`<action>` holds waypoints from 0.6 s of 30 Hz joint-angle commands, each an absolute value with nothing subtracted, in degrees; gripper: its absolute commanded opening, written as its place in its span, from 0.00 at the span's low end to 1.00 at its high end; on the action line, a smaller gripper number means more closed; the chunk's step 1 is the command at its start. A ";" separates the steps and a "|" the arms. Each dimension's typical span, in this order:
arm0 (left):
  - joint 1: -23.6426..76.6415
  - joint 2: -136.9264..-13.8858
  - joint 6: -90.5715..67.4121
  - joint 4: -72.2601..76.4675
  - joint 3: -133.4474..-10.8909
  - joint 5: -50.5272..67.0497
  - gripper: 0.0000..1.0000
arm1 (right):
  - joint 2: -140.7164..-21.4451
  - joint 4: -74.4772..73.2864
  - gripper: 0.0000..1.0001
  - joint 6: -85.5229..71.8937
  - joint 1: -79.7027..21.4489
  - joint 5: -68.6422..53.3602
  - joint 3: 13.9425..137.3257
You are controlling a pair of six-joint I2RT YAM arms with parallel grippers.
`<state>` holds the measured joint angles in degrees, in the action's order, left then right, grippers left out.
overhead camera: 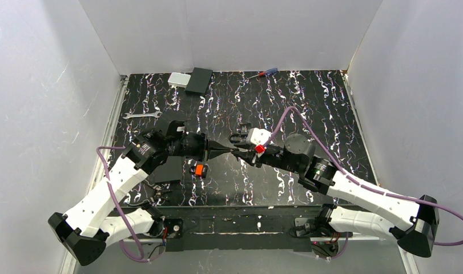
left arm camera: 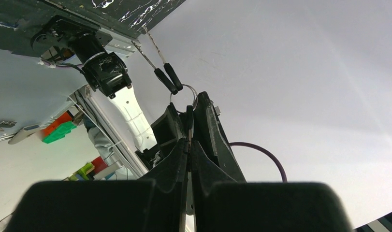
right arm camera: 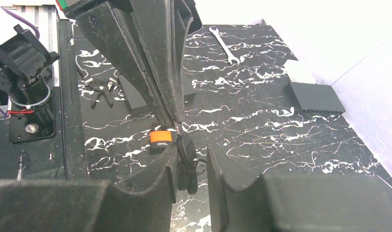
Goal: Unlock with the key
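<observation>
My left gripper (overhead camera: 232,149) reaches right above the table's middle and is shut on the key (left arm camera: 189,126), its blade pinched between the fingertips. The key's dark head (right arm camera: 186,145) pokes out past them, with a ring (right arm camera: 199,166) and two more dark-headed keys (right arm camera: 186,180) dangling from it. My right gripper (overhead camera: 238,153) meets the left one tip to tip. Its jaws stand apart around the key bunch, which lies against one finger (right arm camera: 170,164), with a gap to the other finger (right arm camera: 218,169). A small orange-faced padlock (right arm camera: 161,140) lies on the table below, also in the top view (overhead camera: 199,170).
A silver wrench (overhead camera: 142,115) lies at the left. A black box (overhead camera: 199,80), a white box (overhead camera: 179,79) and a screwdriver (overhead camera: 262,73) sit along the back edge. A flat dark block (overhead camera: 167,170) lies under the left arm. White walls enclose the table.
</observation>
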<state>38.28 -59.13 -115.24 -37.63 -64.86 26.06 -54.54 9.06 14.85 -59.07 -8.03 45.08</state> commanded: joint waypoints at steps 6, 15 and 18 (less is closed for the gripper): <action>36.37 -55.76 -116.46 -38.30 -62.32 26.72 0.00 | -54.07 10.93 0.01 13.78 -59.15 -8.21 47.15; 34.73 -54.39 -114.46 -37.31 -59.99 24.35 0.36 | -51.81 2.86 0.01 2.06 -59.15 -10.69 50.07; 34.21 -54.63 -113.56 -36.01 -58.43 24.42 0.35 | -48.83 3.22 0.01 0.44 -59.15 -7.66 47.46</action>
<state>34.94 -55.27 -115.02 -36.40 -59.81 24.84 -52.12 2.70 3.57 -59.16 -9.78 48.27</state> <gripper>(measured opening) 0.353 0.049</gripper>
